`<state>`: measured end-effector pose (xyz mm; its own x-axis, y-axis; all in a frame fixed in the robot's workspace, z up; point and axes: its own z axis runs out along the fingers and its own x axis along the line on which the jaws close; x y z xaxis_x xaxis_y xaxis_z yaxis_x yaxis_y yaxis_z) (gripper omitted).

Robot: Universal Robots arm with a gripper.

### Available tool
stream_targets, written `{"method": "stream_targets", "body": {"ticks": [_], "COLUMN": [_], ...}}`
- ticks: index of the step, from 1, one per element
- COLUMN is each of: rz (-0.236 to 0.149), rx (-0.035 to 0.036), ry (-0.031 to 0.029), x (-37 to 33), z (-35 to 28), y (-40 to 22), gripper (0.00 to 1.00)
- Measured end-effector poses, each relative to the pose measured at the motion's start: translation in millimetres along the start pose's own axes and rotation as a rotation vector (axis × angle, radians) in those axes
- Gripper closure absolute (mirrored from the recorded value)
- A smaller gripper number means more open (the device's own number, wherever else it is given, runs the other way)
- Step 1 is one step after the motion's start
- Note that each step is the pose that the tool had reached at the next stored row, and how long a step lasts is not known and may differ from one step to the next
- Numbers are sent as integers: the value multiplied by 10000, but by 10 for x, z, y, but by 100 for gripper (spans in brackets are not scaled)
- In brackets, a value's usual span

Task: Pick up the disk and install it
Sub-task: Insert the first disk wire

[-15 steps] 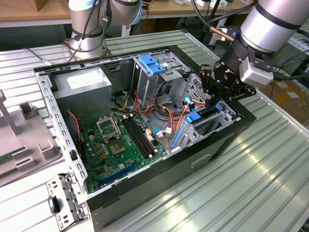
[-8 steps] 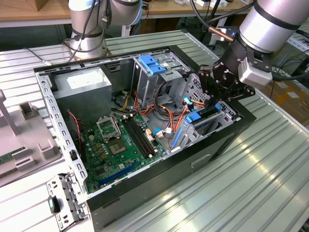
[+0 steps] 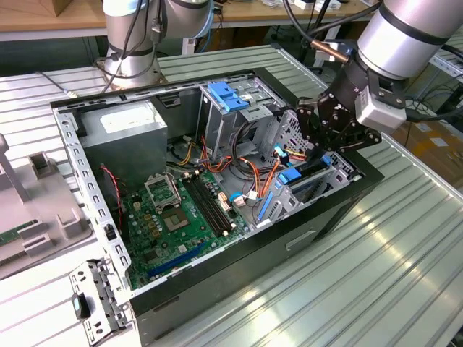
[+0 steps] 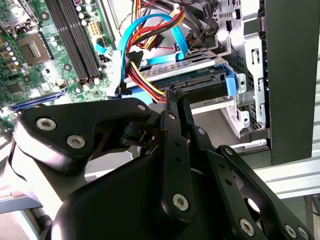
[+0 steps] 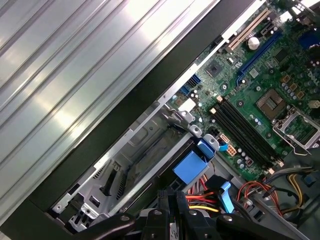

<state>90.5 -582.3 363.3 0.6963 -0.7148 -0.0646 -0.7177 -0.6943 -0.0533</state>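
The open computer case (image 3: 217,238) lies on its side on the ribbed metal bench (image 3: 376,267), and the arm reaches into its drive-bay corner at the exterior view's right. The hand (image 3: 329,134) hangs just over the lower drive bay there.

In the second wrist view the disk (image 4: 192,82) sits inside the metal drive cage (image 4: 247,75), lying flat in its slot, with its connector edge facing the hand (image 4: 175,100) and a blue side rail (image 4: 230,85) showing at one end. The two black fingers (image 4: 176,107) are closed to a narrow gap, most likely on something thin; their tips lie right at the disk's connector edge, beside the bundle of red, yellow and orange cables (image 4: 147,75).

In the first wrist view the closed fingertips (image 5: 172,200) point at the cage just below a blue plastic tab (image 5: 190,167), with the green motherboard (image 5: 260,95) beyond.
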Motion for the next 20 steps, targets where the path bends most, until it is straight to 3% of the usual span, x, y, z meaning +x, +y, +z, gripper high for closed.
{"method": "stream_targets", "body": {"ticks": [4,6,15,20], "rz": [68,292,1873,2248], "rx": [4,18,120,145], "ry": [3,16,101,120], "x": [-19,-19,-18,-18], "z": [1,4,26,32], "y": [20,19,21,22], "gripper": [83,83,83,83]}}
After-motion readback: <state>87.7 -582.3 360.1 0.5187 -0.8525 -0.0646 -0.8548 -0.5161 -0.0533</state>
